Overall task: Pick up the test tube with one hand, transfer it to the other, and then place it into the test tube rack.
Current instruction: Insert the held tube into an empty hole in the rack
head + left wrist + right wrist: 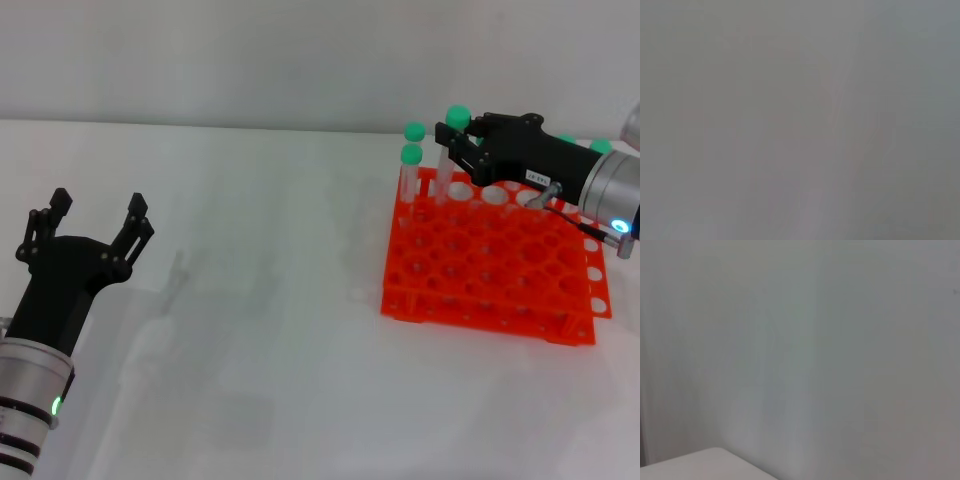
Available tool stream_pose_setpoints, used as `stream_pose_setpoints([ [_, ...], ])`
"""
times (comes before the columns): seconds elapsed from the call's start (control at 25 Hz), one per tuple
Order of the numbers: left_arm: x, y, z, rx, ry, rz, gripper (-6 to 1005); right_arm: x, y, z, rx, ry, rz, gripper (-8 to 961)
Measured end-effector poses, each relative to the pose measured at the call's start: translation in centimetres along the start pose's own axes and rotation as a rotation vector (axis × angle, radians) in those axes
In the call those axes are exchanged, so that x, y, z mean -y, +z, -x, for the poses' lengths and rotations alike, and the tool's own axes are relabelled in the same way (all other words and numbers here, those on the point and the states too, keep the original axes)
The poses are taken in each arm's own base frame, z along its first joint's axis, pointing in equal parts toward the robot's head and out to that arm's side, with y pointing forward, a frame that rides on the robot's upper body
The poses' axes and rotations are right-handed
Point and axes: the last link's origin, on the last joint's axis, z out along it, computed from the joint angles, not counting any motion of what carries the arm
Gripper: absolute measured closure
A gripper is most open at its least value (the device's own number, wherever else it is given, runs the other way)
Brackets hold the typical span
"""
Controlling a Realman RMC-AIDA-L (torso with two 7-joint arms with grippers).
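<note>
In the head view, the orange test tube rack [490, 262] stands on the white table at the right. My right gripper [452, 145] reaches over the rack's back row from the right and is shut on a test tube; its green cap [457, 118] sticks up above the fingers and its clear lower part [440, 178] points down to a hole in the second row from the back. My left gripper [92, 232] is open and empty, low at the left, far from the rack. Neither wrist view shows a tube, the rack or fingers.
Two other green-capped tubes [414, 132] [411, 155] stand in the rack's back left corner, close beside the held tube. More green caps [600, 147] show behind my right arm. The white table [260, 300] stretches between the arms.
</note>
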Motion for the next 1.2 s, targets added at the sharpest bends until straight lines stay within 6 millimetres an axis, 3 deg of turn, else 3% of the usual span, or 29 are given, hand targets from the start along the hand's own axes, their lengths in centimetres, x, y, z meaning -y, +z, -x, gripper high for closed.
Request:
stream_pose_setpoints([
  [0.4, 0.0, 0.0, 0.0, 0.002, -0.003, 0.0, 106, -0.3, 0.7, -0.8, -0.053, -0.002, -0.02, 641],
  [1.08, -0.2, 0.3, -0.1, -0.005, -0.003, 0.01, 105, -0.8, 0.1, -2.8, -0.121, 0.069, -0.018, 605],
  [1.2, -0.2, 0.4, -0.2, -0.006, -0.003, 0.012, 105, -0.9, -0.3, -3.2, -0.131, 0.083, -0.018, 489],
])
